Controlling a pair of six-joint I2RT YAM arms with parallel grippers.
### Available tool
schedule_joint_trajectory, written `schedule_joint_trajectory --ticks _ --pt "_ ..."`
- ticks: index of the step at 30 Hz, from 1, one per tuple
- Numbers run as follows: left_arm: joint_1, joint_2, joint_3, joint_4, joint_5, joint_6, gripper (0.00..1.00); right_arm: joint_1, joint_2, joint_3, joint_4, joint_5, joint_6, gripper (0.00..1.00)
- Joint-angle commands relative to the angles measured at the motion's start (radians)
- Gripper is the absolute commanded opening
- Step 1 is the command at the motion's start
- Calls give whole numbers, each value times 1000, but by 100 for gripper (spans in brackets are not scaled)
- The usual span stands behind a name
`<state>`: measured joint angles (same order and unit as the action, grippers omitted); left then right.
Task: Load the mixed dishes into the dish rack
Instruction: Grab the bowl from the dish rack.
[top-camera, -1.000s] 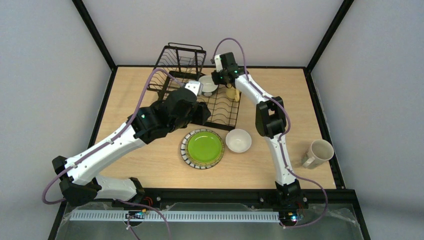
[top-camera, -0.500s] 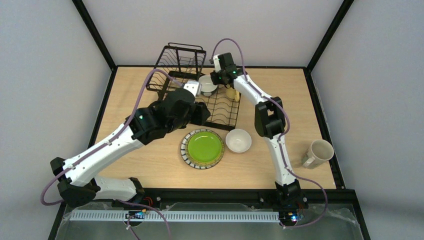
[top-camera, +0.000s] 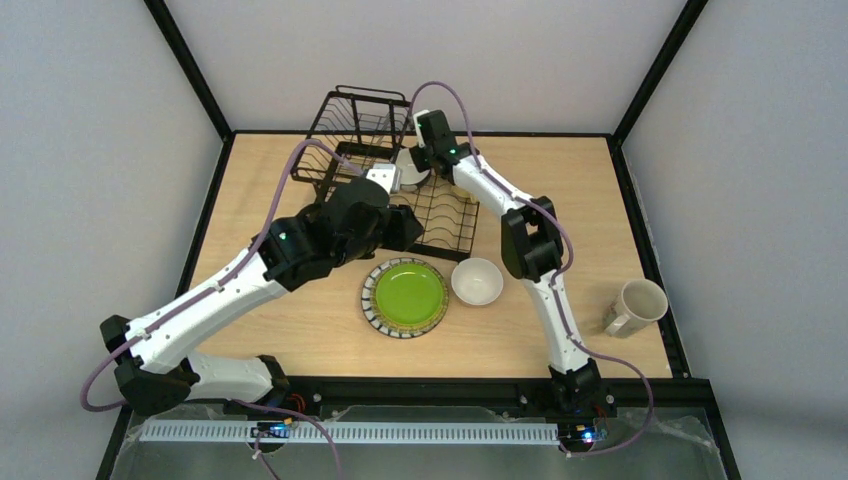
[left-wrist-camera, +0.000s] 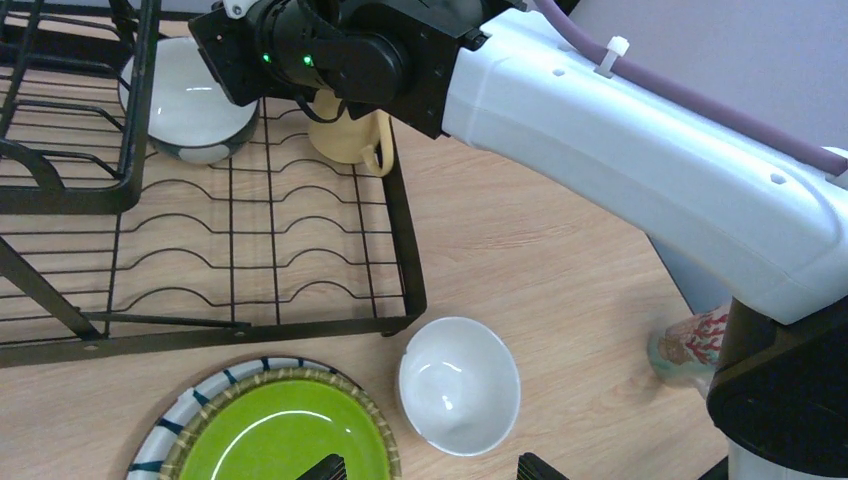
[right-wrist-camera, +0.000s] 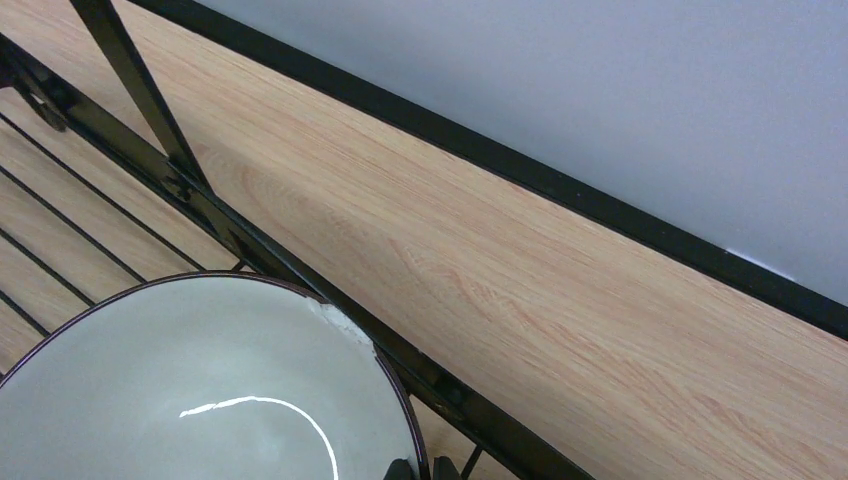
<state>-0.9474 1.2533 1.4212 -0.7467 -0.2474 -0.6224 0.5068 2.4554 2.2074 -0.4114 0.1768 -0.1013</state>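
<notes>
Right end effector at blue-outside bowl rim

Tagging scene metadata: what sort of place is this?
Likely a robot lab test cell, not a kitchen: wooden table inside a black frame, plain grey walls, two arms bolted at its edge.

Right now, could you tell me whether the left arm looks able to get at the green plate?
Probably yes: the left gripper hangs open high above the green plate, which lies bare beside the dish rack, and the right arm is over the rack, clear of it.
</notes>
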Motion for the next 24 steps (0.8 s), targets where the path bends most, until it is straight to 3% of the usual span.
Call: schedule_joint_trajectory --ticks 1,13,24 --pt "7 17 31 7 20 -47 99 6 -74 -24 118 163 -40 0" --pt "-24 -64 95 -67 32 -102 99 42 -285 -349 396 292 -89 0" --pt "-27 -141 130 -117 72 -193 99 100 -434 -683 791 369 -258 0"
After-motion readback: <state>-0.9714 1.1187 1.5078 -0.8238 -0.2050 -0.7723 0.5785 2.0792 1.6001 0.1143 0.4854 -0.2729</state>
